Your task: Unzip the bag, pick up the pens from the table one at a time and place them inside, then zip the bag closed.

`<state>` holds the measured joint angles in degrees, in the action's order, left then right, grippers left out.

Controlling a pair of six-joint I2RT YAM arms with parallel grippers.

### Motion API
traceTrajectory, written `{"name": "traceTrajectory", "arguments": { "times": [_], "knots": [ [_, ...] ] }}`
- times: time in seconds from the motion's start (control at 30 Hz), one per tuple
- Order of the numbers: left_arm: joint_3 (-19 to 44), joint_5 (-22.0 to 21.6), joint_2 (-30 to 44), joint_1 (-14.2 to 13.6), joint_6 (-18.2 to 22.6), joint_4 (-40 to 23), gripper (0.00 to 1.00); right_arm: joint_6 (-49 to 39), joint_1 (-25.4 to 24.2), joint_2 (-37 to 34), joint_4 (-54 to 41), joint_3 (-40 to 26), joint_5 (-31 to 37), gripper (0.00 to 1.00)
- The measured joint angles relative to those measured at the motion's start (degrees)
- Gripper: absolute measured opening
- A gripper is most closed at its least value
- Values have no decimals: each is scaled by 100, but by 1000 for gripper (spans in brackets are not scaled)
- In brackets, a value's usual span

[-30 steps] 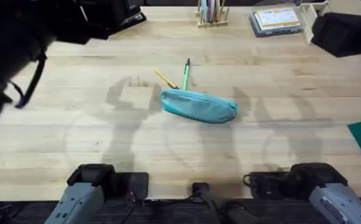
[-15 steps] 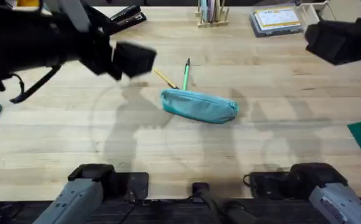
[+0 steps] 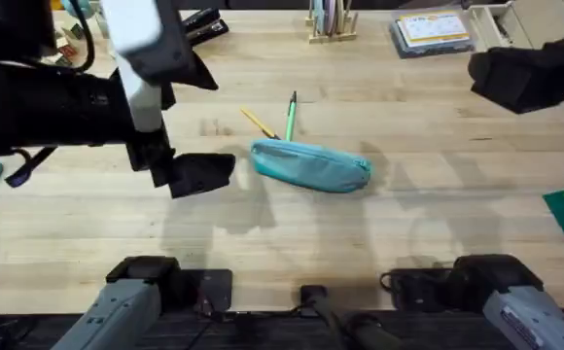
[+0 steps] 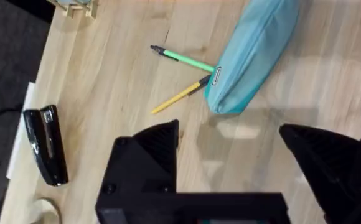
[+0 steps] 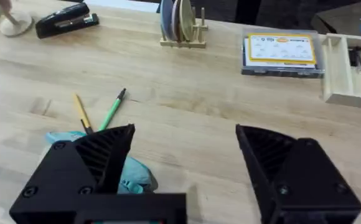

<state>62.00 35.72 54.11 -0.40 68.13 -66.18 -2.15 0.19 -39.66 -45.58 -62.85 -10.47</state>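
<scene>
Here, bag (image 3: 311, 165) just beside spread left fingers (image 4: 162, 140), right fingers (image 5: 109, 149) spread, apart.

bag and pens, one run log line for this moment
bag: zipped, on table | pens: beside bag | left gripper: open, near bag | right gripper: open, empty

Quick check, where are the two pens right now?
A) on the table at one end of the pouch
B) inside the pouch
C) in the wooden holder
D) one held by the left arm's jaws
A: the yellow pen and the green pen lie on the table at one end of the teal pouch, and the left gripper has its jaws open with nothing between them.
</scene>
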Motion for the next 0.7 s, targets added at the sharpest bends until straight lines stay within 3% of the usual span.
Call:
{"name": "traceTrajectory", "arguments": {
  "times": [0.37, 0.7],
  "knots": [
    [4, -105, 30, 0, 679, -168, 995, 2, 0, 0, -4, 0, -99, 997],
    [39, 22, 973, 0, 1173, -174, 995, 1, 2, 0, -4, 0, -109, 997]
  ]
}}
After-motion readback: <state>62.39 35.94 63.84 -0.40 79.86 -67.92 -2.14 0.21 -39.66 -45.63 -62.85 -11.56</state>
